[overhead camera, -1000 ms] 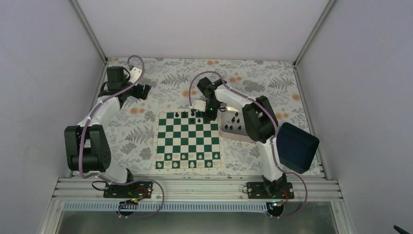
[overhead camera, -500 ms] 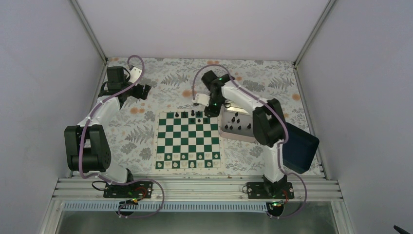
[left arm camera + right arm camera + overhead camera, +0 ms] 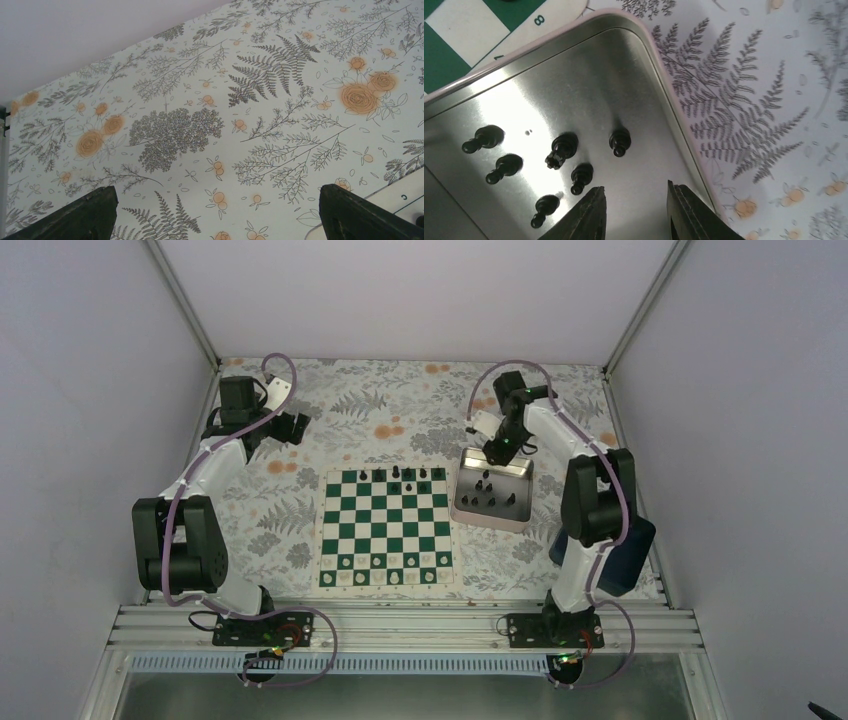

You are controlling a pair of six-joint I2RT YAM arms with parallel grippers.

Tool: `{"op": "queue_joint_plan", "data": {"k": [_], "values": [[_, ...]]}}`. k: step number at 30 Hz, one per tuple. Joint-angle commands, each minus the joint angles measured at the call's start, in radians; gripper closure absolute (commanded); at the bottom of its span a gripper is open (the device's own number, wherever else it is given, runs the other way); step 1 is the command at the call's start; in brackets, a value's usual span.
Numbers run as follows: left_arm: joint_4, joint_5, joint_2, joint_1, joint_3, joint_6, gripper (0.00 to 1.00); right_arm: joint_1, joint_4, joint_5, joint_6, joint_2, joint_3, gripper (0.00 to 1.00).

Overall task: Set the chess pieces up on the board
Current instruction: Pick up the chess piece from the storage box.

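right wrist view: the right gripper (image 3: 635, 200) hangs over the silvery tray (image 3: 589, 75), fingers slightly parted with nothing between them; six black chess pieces (image 3: 561, 148) sit on the tray floor. top external shows more black ones along the far row of the board (image 3: 385, 530), just left of the tray. the left gripper (image 3: 216, 192) is spread wide and empty above the floral cloth (image 3: 200, 100), well apart from the board

The left gripper (image 3: 215, 220) has its two dark fingers (image 3: 75, 217) far apart. Behind them is a cloth (image 3: 210, 125) with ferns and orange flowers.
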Motion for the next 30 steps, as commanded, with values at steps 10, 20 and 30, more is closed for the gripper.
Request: {"op": "queue_joint_plan", "data": {"k": [10, 20, 30], "values": [[0.008, -0.001, -0.001, 0.003, 0.004, 0.007, 0.0, -0.004, 0.098, -0.059, -0.007, 0.118, -0.035, 0.63], [0.008, 0.004, 0.006, 0.003, 0.006, 0.007, 0.0, -0.007, 0.078, -0.075, 0.004, 0.123, -0.071, 0.64], [0.011, 0.002, 0.003, 0.002, 0.002, 0.007, 0.0, -0.007, 0.118, -0.07, 0.011, 0.122, -0.106, 0.8]]}}
